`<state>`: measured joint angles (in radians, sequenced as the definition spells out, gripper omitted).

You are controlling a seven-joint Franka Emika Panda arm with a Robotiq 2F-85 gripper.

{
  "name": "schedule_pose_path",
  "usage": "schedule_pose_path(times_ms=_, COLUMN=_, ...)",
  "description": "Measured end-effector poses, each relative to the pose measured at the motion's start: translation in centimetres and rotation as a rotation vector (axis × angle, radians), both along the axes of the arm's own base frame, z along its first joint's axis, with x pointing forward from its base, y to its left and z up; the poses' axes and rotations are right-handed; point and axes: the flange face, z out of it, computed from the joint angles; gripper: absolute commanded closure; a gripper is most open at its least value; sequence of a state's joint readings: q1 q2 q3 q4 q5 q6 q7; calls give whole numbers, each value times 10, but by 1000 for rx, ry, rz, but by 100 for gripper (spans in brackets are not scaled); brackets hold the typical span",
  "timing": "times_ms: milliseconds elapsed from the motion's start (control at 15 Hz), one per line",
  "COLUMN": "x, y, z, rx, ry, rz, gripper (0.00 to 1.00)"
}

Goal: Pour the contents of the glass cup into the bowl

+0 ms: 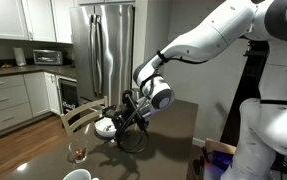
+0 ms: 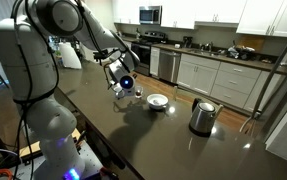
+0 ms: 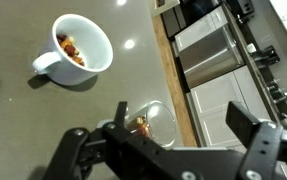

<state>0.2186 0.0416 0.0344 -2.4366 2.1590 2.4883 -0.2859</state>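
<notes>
Ceiling lights glint as white spots on the glossy table in the wrist view; the gripper, at 6 o'clock, looks soft. Glare streaks the fridge.

Bare tabletop lies open beside the glass cup — only the white mug and white bowl stand near it — and the kettle sits well apart.

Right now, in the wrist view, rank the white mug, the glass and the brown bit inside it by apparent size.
1. White mug, clearly the largest.
2. Glass, partly out of sight, so its full size is unsure.
3. Brown bit, by far the smallest.
</notes>
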Motion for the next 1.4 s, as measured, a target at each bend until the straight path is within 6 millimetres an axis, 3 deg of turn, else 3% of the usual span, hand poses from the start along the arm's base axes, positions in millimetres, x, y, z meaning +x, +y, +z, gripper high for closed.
schedule_pose_path(times_ms=400, x=-27, y=-4, z=-70, rx=269, ry=-50, rz=-231, gripper=0)
schedule_pose_path(times_ms=600, x=-38, y=0, z=-96, rx=318, ry=-47, rz=-233, gripper=0)
schedule_pose_path(times_ms=1133, x=-33, y=0, z=-95, rx=338, ry=-37, rz=-241, gripper=0)
schedule_pose_path(times_ms=1400, x=-22, y=6, z=-90, rx=443, ry=-29, rz=-242, gripper=0)
